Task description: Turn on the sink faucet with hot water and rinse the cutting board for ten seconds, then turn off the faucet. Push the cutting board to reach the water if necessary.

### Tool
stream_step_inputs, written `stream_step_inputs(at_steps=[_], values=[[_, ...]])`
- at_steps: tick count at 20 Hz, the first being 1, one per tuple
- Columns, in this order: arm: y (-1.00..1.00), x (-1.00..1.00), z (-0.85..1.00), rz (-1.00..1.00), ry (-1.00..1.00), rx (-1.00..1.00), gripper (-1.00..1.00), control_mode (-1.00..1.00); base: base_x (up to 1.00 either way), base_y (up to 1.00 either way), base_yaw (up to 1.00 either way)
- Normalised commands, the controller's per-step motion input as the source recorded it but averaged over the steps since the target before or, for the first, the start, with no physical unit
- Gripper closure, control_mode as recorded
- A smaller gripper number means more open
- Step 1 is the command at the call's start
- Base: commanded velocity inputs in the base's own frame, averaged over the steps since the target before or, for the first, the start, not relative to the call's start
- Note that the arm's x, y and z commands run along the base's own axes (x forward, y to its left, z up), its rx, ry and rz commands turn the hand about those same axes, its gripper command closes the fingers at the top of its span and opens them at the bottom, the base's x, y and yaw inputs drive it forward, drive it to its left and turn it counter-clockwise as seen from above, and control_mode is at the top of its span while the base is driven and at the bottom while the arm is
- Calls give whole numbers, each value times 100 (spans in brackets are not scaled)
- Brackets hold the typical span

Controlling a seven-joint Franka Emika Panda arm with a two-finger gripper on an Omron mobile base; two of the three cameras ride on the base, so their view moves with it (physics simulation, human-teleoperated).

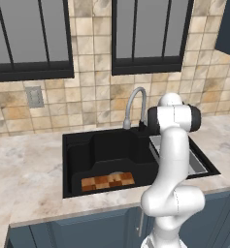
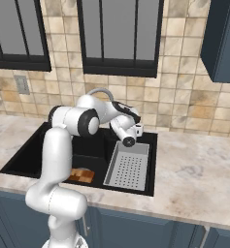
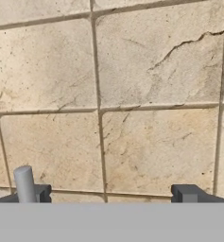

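The sink faucet (image 1: 135,99) arches over the back rim of the black sink (image 1: 77,155); its spout (image 2: 104,91) shows above my arm. The checkered cutting board (image 1: 108,181) lies flat on the basin floor near the front wall, partly hidden by my arm in the right base view (image 2: 81,175). My gripper (image 2: 138,129) is at the back rim beside the faucet's base, facing the tiled wall. In the hand view the gripper (image 3: 113,194) is open, and a small grey lever handle (image 3: 24,184) stands against the left fingertip (image 3: 40,193). No water is in view.
A grey perforated drainer tray (image 2: 128,167) fills the sink's right section. Marble counter (image 1: 24,174) runs on both sides. The tiled wall (image 3: 146,71) is close ahead of the hand. Dark-framed windows (image 1: 145,34) and a wall outlet (image 1: 34,97) sit above.
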Motion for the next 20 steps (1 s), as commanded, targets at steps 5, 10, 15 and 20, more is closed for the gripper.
stream_step_inputs(at_steps=[5,10,15,20], values=[[-27,-14,0,0,0,0,-100,-100,0,0,0],[-28,-18,0,0,0,0,-100,-100,0,0,0],[-33,-22,0,0,0,0,-100,-100,0,0,0],[-34,-25,0,0,0,0,-100,-100,0,0,0]])
